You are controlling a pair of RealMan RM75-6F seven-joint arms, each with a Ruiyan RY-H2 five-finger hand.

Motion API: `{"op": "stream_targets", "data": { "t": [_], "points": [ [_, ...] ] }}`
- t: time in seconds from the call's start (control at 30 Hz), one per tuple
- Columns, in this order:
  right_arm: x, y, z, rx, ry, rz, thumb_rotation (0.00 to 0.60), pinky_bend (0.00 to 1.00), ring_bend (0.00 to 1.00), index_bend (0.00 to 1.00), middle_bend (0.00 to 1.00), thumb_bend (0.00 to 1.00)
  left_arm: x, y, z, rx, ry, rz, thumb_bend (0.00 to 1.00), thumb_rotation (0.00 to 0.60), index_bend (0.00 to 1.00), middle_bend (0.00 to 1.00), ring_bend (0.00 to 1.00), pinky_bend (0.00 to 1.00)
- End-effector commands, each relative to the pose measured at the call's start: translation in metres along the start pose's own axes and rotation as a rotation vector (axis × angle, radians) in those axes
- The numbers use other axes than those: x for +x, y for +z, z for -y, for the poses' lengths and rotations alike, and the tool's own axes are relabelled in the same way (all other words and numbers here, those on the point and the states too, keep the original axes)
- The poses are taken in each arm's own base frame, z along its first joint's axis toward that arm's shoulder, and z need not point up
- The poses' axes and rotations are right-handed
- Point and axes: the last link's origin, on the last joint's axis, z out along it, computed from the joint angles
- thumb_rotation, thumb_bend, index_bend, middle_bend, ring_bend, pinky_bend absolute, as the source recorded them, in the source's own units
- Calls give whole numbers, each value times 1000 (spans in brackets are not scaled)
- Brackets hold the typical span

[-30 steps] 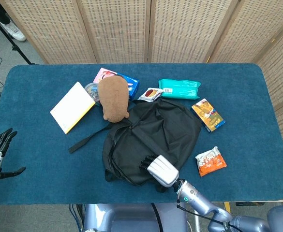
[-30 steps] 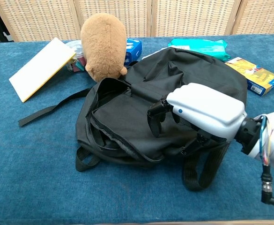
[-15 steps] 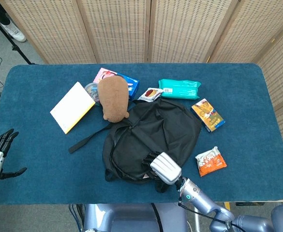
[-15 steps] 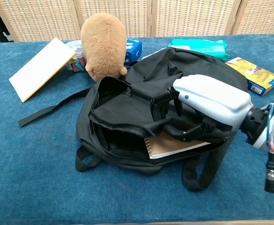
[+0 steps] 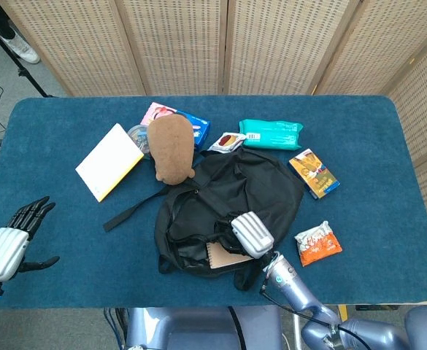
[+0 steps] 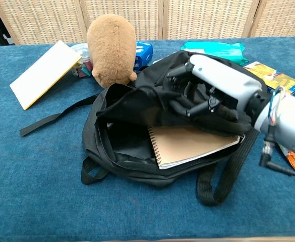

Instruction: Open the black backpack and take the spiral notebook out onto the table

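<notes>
The black backpack (image 6: 137, 146) lies near the middle of the blue worktop (image 5: 388, 146), its opening toward the near-left side. The right hand (image 6: 213, 93) grips the upper flap of fabric with curled fingers and holds it raised toward the far side, so the inside is exposed. The spiral notebook (image 6: 190, 145), tan-covered with its wire binding on the left edge, lies flat inside the open backpack, just under the raised flap and partly jutting toward the near-right rim. In the head view the notebook (image 5: 224, 256) shows as a small tan patch beside the right hand (image 5: 252, 235).

The left hand (image 5: 12, 240) hovers over the near-left part of the worktop, fingers spread and holding nothing.

A brown plush toy (image 6: 111, 48) rests against the backpack's far-left corner. A white pad (image 5: 109, 161) lies to the left, a teal packet (image 5: 270, 133) at the far side, an orange snack bag (image 5: 317, 243) to the right.
</notes>
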Motion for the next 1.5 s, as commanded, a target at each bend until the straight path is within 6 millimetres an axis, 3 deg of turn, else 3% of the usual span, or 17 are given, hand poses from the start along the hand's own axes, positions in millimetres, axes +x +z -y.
{"op": "stream_targets", "data": {
  "t": [0.03,0.23,0.37,0.57,0.97,1.5],
  "points": [
    [15,15,2,-82,105,-32,600,512,500,668,597,672,-2,11,-13,-114,-6,-17,2,600,71,0,0,95],
    [27,19,-1,-204,234,-8,600,512,501,669,597,672,-9,29,-39,-297,-26,-18,13,600,201,0,3,95],
    [31,18,-2,-260,320,11,600,513,501,669,597,672,-17,43,-61,-411,-43,-20,22,600,295,0,57,125],
    [36,18,-4,-340,450,50,600,513,501,669,597,672,-30,63,-97,-574,-78,-12,37,600,358,55,117,170],
    [43,24,-9,-434,623,134,600,513,501,672,597,717,-63,88,-127,-676,-68,104,46,600,374,93,136,179],
    [58,32,-21,-466,703,187,600,513,501,674,598,724,-100,131,-174,-772,-96,202,99,600,391,135,165,229]
  ]
}}
